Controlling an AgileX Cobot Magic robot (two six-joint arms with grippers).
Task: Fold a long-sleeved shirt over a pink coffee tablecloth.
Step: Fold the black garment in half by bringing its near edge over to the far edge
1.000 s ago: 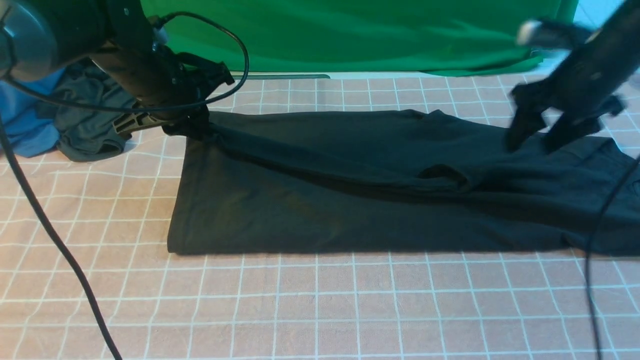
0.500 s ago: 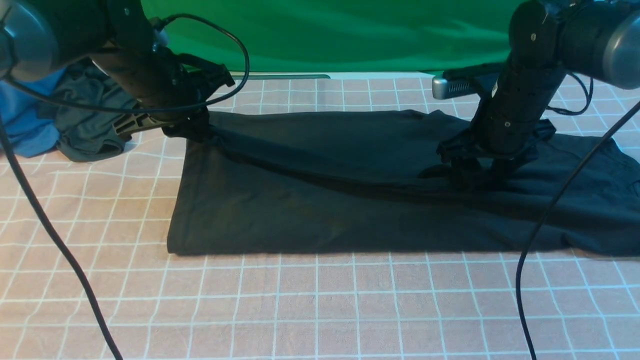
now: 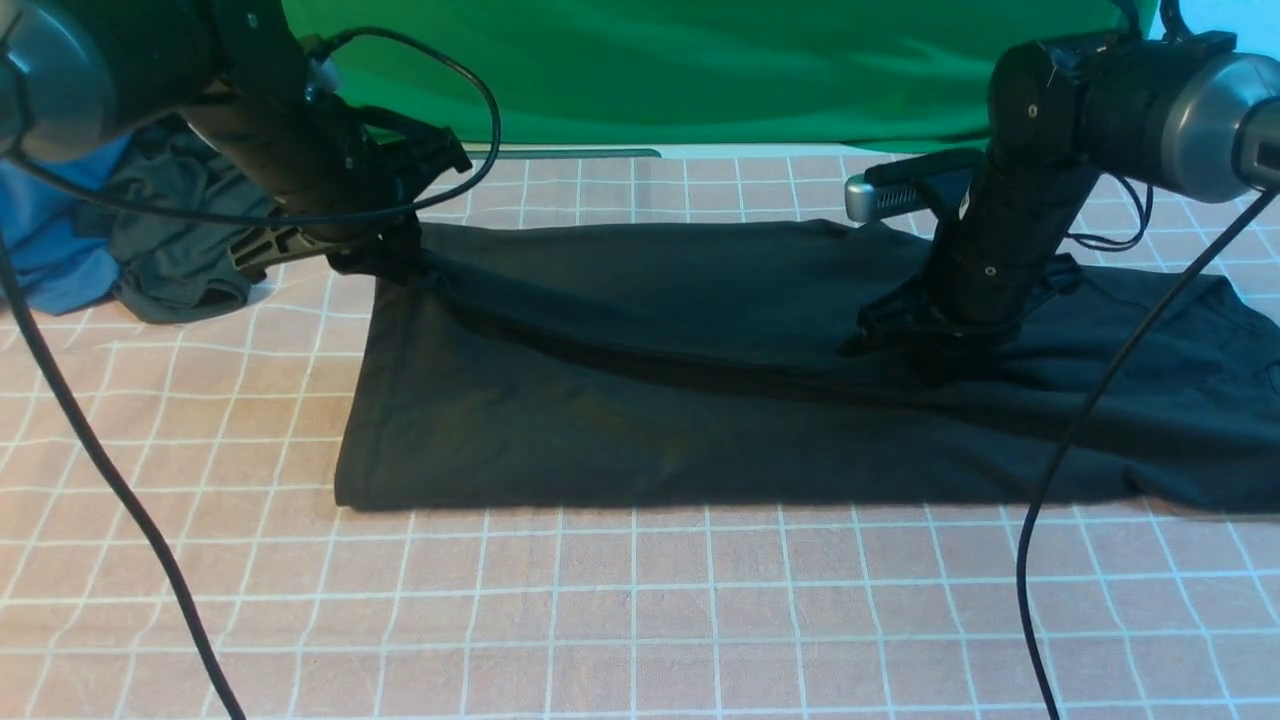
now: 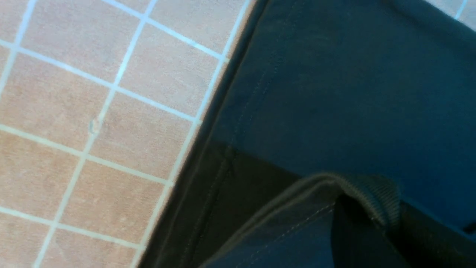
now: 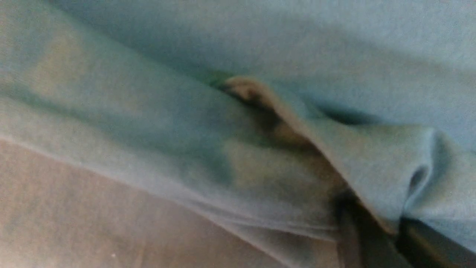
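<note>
The right end effector (image 3: pixel 935 352) has swung down from the far right onto the long-sleeved shirt (image 3: pixel 620 420) and now pinches a raised fold near its middle. The left end effector (image 3: pixel 388 258) stays clamped on the shirt's far left corner. The shirt lies spread across the pink coffee tablecloth (image 3: pixel 640 600).

Long-sleeved shirt (image 3: pixel 620 420): spread on tablecloth (image 3: pixel 640 600), centre to right.
Left claw (image 3: pixel 388 262): set at shirt's far-left corner.
Right claw (image 3: pixel 938 365): set on shirt, right of centre.
Spare garments (image 3: pixel 170 250): heaped at far left.
</note>
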